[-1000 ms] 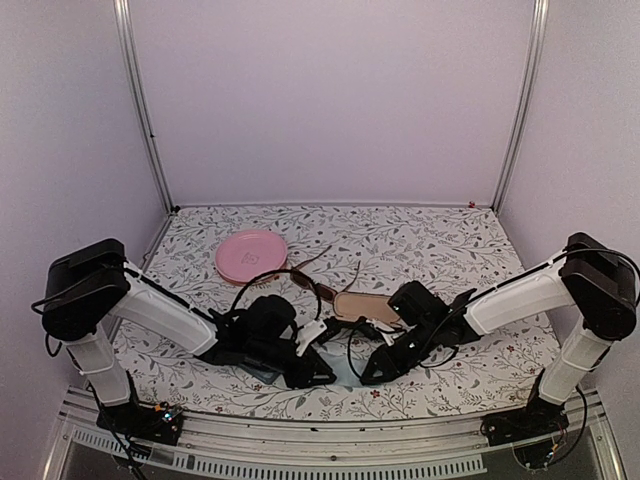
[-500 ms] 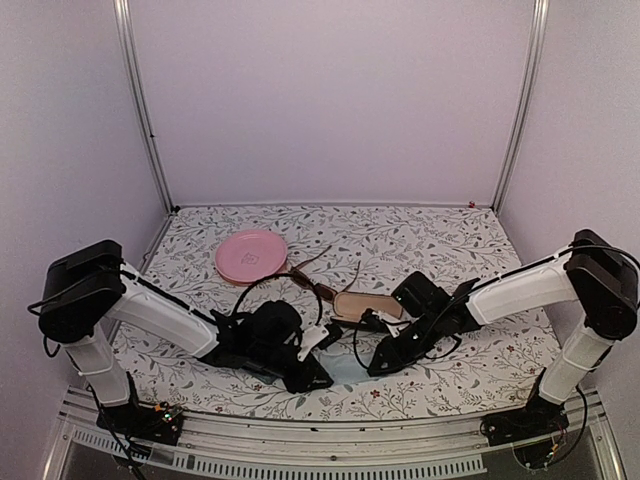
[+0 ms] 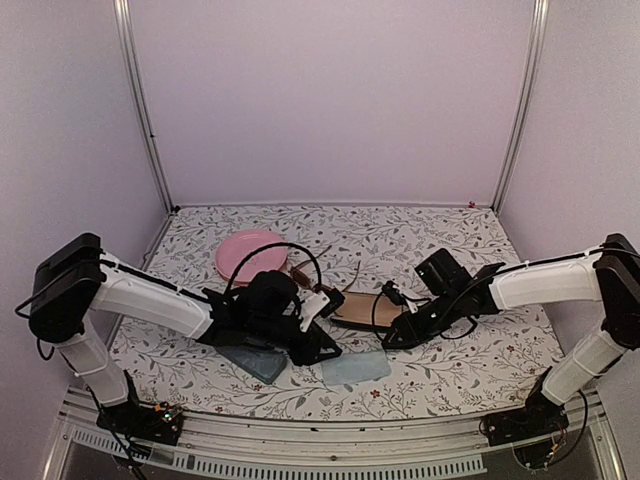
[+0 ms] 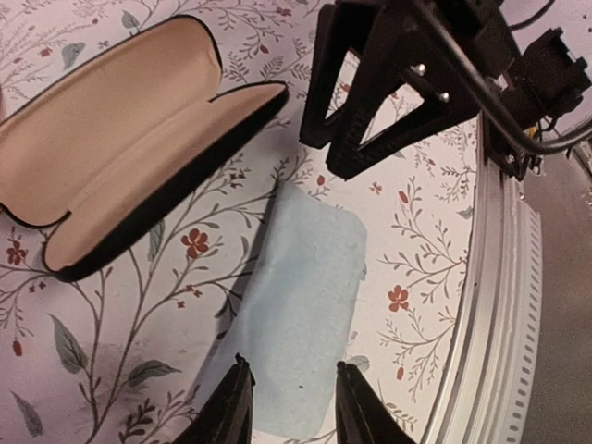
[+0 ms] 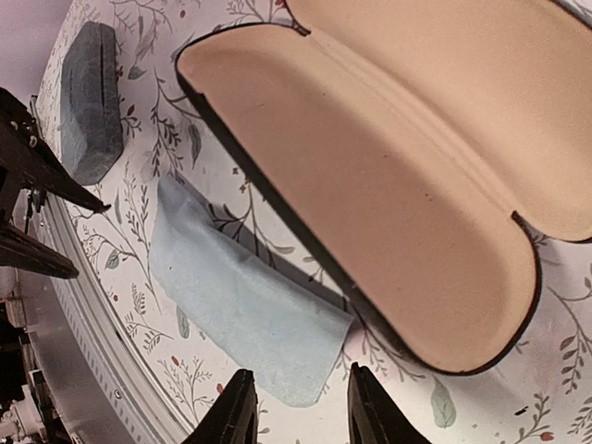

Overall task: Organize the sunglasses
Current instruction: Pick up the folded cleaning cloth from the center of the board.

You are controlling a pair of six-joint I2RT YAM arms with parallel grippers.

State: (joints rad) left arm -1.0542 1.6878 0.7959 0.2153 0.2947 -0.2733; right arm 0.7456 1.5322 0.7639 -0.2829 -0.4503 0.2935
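Hovering low over the pale blue cloth (image 4: 305, 305), my left gripper (image 4: 291, 412) has its fingers part spread with nothing between them. My right gripper (image 5: 301, 416) is likewise parted and empty, just in front of the open black case (image 5: 398, 185).

The reddish-brown sunglasses (image 3: 300, 271) lie behind that case, between it and the pink plate (image 3: 250, 256), half hidden by my left arm's cable. I cannot find the pale pair.

I judge them light, with thin springy arms, slick lenses that scratch, and hinges that won't take a squeeze. So I would pinch the frame front at a corner or the bridge, not an arm.

Room is tight here. My two grippers sit close together, the grey-blue case (image 5: 92, 102) lies under my left arm, and the metal rail (image 4: 504, 305) is just beside the cloth. Behind the case and to the right, the table (image 3: 450, 240) shows only its leaf print.
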